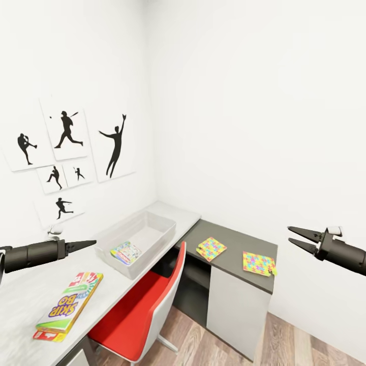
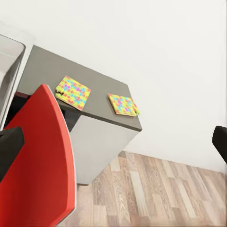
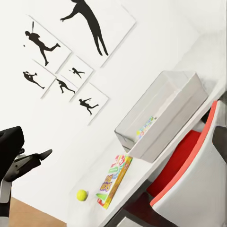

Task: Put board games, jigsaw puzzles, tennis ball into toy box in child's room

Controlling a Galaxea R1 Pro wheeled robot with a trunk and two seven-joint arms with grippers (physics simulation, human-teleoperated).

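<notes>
While both my arms are hanging out over the room, I am holding nothing: my right gripper [image 1: 296, 238] is showing its two fingers apart, and my left gripper [image 1: 87, 243] is pointing at the toy box [image 1: 161, 235] with its tips wide apart. Nearest me, the Skip-Bo game [image 1: 69, 306] is lying flat on the pale table [image 1: 28, 290], apparently stacked on another box, with the tennis ball [image 3: 82, 195] just beside it. Further along, the toy box is already holding one game [image 1: 126, 252]. Beyond the red chair [image 1: 143, 313], two jigsaw puzzles [image 1: 211, 248] [image 1: 258, 264] are lying on the lower dark section, one overhanging its edge. I am judging that a careless nudge could tip that one off, or set the ball rolling.
</notes>
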